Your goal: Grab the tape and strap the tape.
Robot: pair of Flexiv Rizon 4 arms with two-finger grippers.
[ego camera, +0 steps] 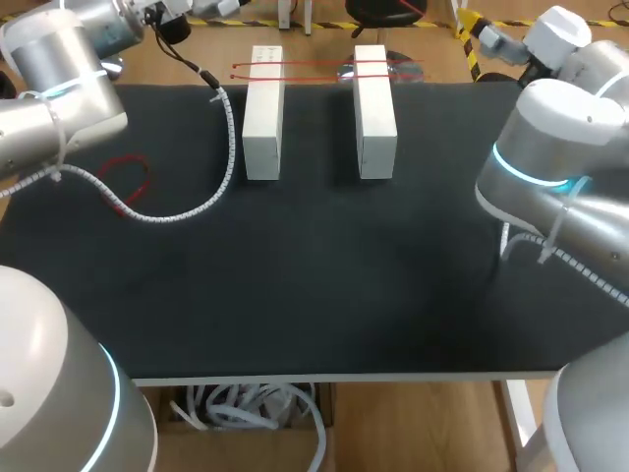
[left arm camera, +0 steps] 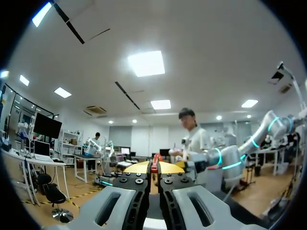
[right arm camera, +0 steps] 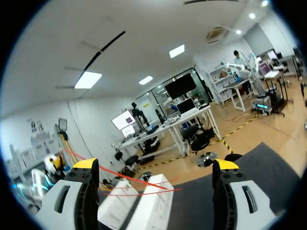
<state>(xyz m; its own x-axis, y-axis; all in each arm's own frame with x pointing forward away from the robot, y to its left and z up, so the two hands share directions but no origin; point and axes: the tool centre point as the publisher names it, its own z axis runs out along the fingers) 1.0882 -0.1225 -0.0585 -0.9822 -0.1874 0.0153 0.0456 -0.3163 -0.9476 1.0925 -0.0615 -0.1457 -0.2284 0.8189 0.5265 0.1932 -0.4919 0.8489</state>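
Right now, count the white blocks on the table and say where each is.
2. The left block and the right block lie side by side, apart, at the far side of the table. None looks hidden.

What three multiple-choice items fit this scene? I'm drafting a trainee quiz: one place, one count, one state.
1. The red tape runs: A) across the far ends of both white blocks; B) along the table's near edge; C) around the right arm.
2. White blocks: A) one; B) two; C) four.
3. The right end effector is: A) shut on a block; B) shut on tape; C) open.
Key: 1A, red lines cross both blocks; 2B, two stand side by side; 3C, its fingers stand wide apart, touching nothing.
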